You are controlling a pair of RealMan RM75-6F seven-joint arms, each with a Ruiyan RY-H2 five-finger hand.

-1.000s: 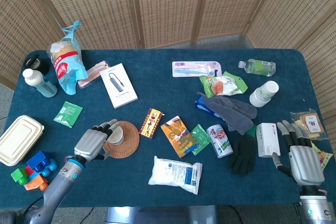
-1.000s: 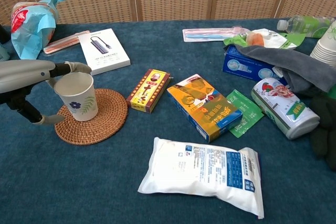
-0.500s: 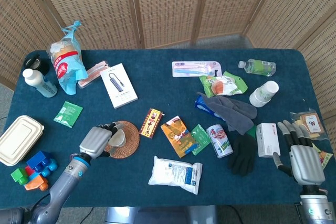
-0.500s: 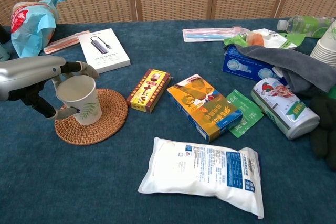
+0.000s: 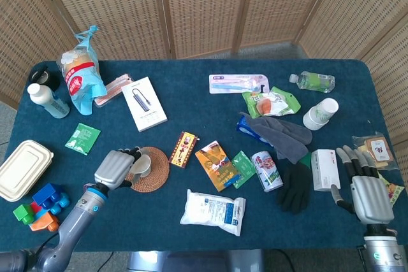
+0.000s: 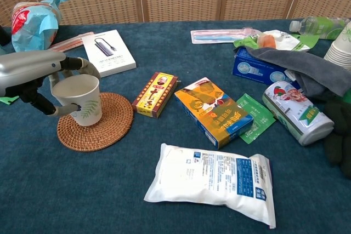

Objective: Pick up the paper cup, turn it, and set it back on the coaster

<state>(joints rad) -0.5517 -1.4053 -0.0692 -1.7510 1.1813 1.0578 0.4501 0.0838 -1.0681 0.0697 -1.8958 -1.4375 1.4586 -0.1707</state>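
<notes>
The left hand (image 6: 38, 75) grasps the paper cup (image 6: 78, 100), its fingers (image 6: 82, 65) wrapped around the far side of the rim and the thumb pressed against the near-left wall. The cup stands upright with its mouth open to the top, a green leaf print facing the near side. It sits over the left part of the round woven coaster (image 6: 97, 121); whether its base touches the coaster or is held just above it cannot be told. In the head view the same hand (image 5: 113, 169) covers the left edge of the coaster (image 5: 156, 170), with the cup (image 5: 141, 165) just beside its fingers.

To the right of the coaster lie a small red and yellow box (image 6: 157, 93), then a larger orange box (image 6: 214, 111), and nearer, a white pouch (image 6: 214, 182). A white box (image 6: 108, 53) lies beyond the coaster.

The right hand (image 5: 366, 189) hovers over the near right corner of the blue desk (image 5: 191, 74), released, its fingers apart and holding nothing, just right of a small white carton (image 5: 324, 170).
</notes>
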